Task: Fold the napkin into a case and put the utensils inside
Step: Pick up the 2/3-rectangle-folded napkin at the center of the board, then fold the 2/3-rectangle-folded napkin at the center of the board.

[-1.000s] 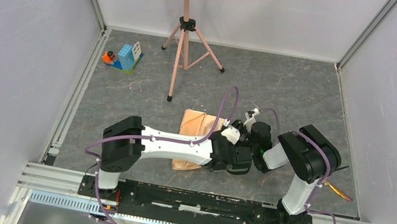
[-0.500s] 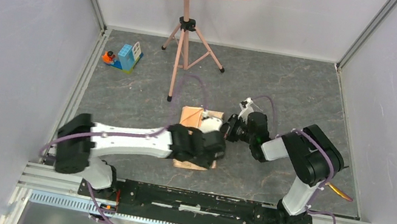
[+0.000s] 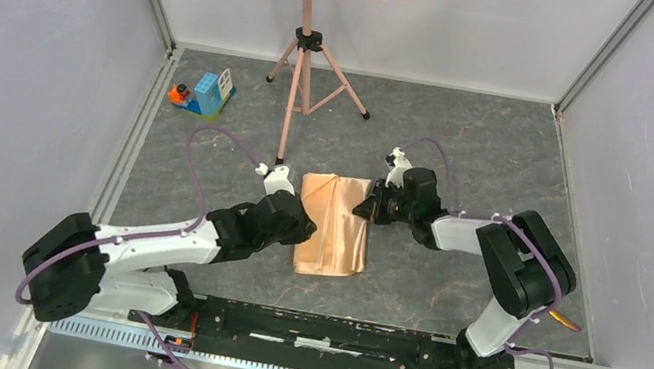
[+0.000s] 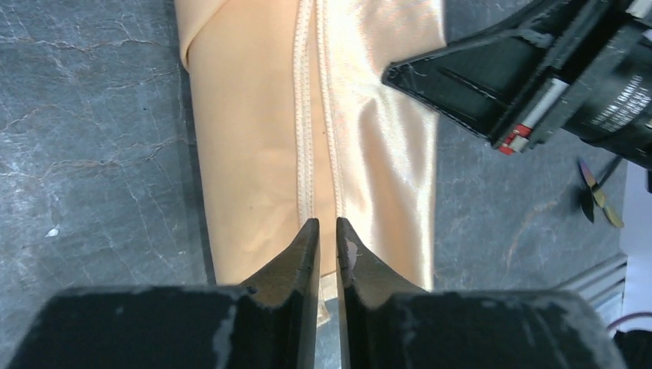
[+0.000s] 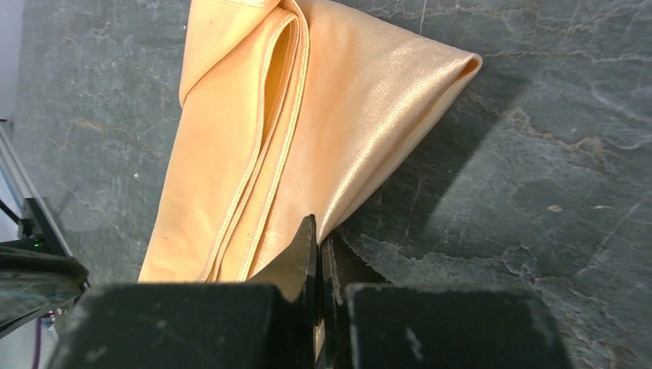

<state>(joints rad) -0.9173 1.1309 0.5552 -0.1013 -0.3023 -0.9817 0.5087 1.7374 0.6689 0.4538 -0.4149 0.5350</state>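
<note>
Left jaws pulled back off napkin (image 3: 333, 224); right jaws shut at edge.

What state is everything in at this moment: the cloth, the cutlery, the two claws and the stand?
napkin: folded into a narrow oblong, lying flat on the table.
utensils: lying at the table's right side, outside the napkin, partly hidden.
left gripper: jaws a slit apart, holding nothing.
right gripper: shut, at the napkin's edge.
music stand: upright.
</note>
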